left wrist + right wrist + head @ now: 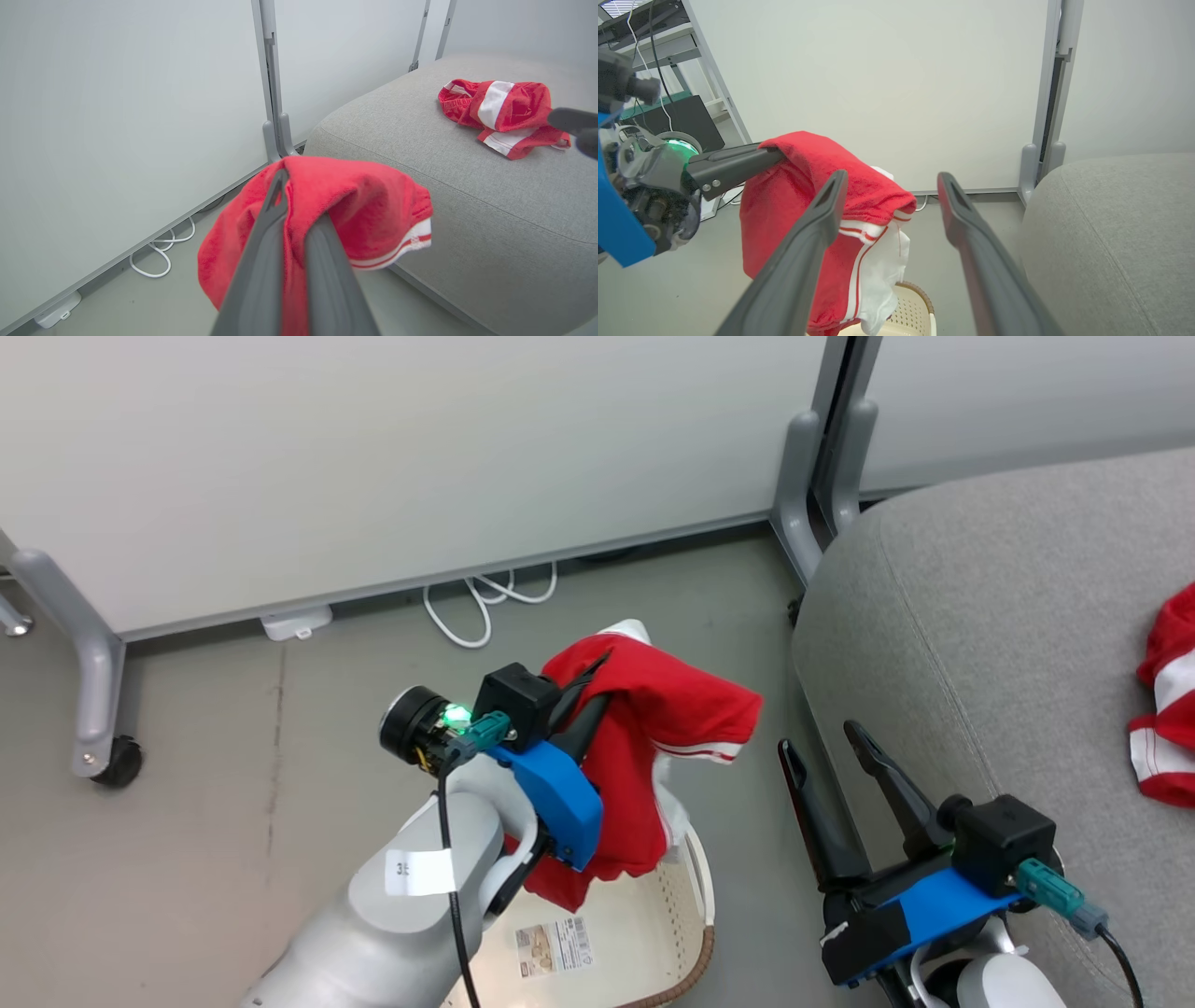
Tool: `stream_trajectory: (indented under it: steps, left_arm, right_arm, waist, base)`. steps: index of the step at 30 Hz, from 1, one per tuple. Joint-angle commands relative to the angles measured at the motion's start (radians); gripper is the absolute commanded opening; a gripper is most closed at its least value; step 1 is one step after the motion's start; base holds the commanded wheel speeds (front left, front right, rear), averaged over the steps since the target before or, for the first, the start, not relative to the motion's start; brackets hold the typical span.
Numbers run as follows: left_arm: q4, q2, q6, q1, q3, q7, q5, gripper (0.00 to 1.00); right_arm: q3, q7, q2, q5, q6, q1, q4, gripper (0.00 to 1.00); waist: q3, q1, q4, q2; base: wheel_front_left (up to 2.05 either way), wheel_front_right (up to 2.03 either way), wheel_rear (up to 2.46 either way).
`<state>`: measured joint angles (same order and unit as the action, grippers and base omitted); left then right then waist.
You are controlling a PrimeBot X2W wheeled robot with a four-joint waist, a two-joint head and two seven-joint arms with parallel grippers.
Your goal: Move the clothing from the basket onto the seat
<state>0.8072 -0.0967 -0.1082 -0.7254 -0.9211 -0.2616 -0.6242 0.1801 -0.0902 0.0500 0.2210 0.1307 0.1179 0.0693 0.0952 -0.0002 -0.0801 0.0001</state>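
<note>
a: what takes up the most room?
b: the grey seat [980, 644], from 1 to 4 o'clock in the head view. after it comes the pale partition panel [373, 457], from 9 to 12 o'clock above the floor.
a: and the basket?
b: the basket [695, 887] stands on the floor at 6 o'clock, near the seat's front edge. a label [554, 945] lies on its bare bottom.
a: where is the clothing?
b: one red garment [672, 709] hangs in the air near the centre, above the basket. its lower folds reach down to the basket's mouth, but i cannot tell whether they touch it. a second garment [1167, 700] lies crumpled on the seat at 3 o'clock.
a: the pincers?
b: the left pincer [299, 205] is clenched on the red garment, with cloth draped over both fingers. the right pincer [822, 739] is at 5 o'clock beside the seat's edge, spread wide with nothing between its fingers.
a: anything smaller?
b: a white cable [476, 607], looped on the floor at 11 o'clock under the panel.
</note>
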Motion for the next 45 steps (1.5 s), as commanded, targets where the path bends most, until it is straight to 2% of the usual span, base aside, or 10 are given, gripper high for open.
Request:
stream_trajectory:
  steps: [1,13,20,30,38,45]
  left_arm:
    - [-0.008,0.007,-0.006,-0.015,-0.003,-0.005,0.001,0.00]
    - [-0.043,0.044,-0.018,-0.088,-0.081,0.021,-0.019,0.00]
    - [-0.082,0.046,-0.021,-0.094,-0.128,0.037,-0.077,0.00]
    - [-0.096,0.046,-0.002,-0.105,-0.178,0.035,-0.138,0.00]
    - [-0.088,0.046,0.008,-0.122,-0.212,0.024,-0.176,0.00]
    - [-0.095,0.047,0.014,-0.131,-0.235,0.016,-0.204,0.00]
  right_arm:
    - [0.001,0.006,0.001,0.001,0.000,-0.021,-0.002,1.00]
    - [0.013,0.033,0.001,0.012,0.000,-0.057,0.001,1.00]
    - [0.027,0.042,0.001,0.020,0.000,-0.065,-0.004,1.00]
    - [0.034,0.049,0.001,0.022,0.000,-0.059,0.002,1.00]
    - [0.090,0.078,0.001,0.028,0.000,-0.013,0.044,1.00]
    - [0.137,0.109,0.001,0.048,0.000,0.053,0.139,1.00]
  waist:
    - [-0.031,0.0002,0.023,-0.0001]
    - [-0.087,0.0002,0.049,-0.0001]
    - [-0.100,0.0002,0.044,-0.0001]
    - [-0.091,0.0002,0.042,-0.0001]
    - [-0.084,0.0002,0.039,-0.0001]
    - [-0.083,0.0002,0.035,-0.0001]
  base:
    - [0.00,0.00,0.00]
    - [0.00,0.00,0.00]
    - [0.00,0.00,0.00]
    - [0.00,0.00,0.00]
    - [0.00,0.00,0.00]
    - [0.00,0.00,0.00]
